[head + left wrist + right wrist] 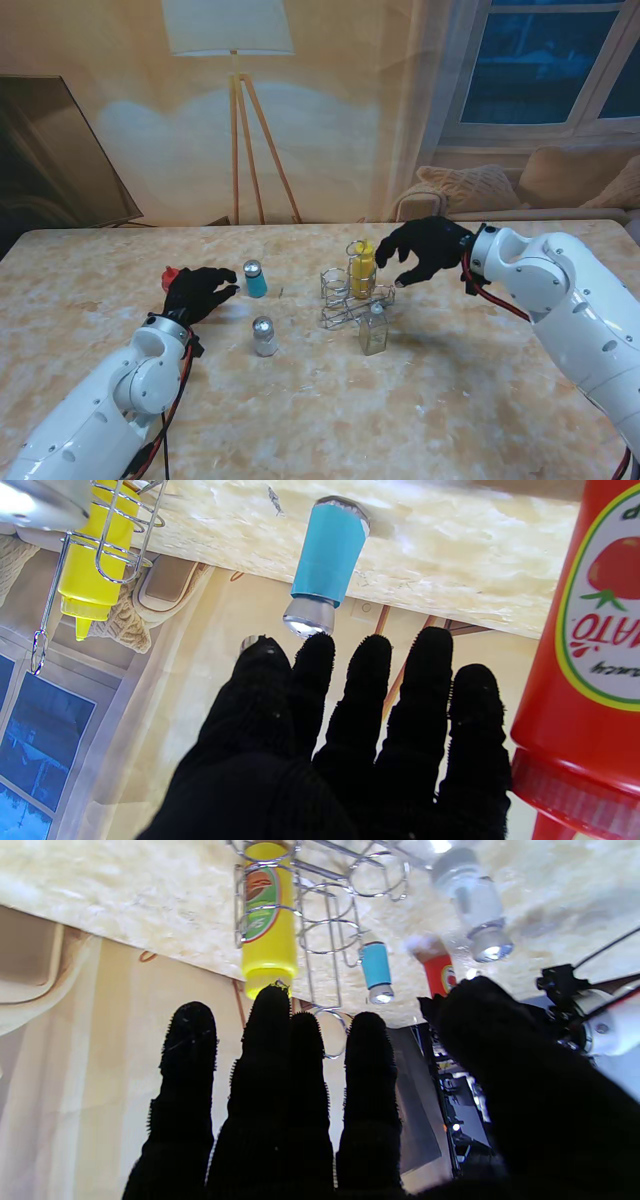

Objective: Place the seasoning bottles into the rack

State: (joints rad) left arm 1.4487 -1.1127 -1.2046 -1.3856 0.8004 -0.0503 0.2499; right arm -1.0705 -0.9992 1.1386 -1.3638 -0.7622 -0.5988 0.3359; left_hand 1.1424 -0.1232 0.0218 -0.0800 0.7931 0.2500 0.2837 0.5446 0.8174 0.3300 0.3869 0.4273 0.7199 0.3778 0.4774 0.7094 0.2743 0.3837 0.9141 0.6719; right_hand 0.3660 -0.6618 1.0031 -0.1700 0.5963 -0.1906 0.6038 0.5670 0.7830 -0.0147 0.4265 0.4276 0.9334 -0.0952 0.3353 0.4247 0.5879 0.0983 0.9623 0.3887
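Observation:
A wire rack stands mid-table with a yellow mustard bottle upright in one ring. A clear bottle stands at the rack's near side. My right hand hovers open just right of the yellow bottle, fingers spread, holding nothing. My left hand is open, fingers stretched toward a blue shaker that stands apart from it. A red tomato bottle sits right beside that hand, mostly hidden behind it in the stand view. A silver-capped shaker stands nearer to me.
The marble-patterned table ends at a far edge in front of a backdrop showing a floor lamp, a sofa and a window. A dark panel leans at the far left. Red cables run along both forearms.

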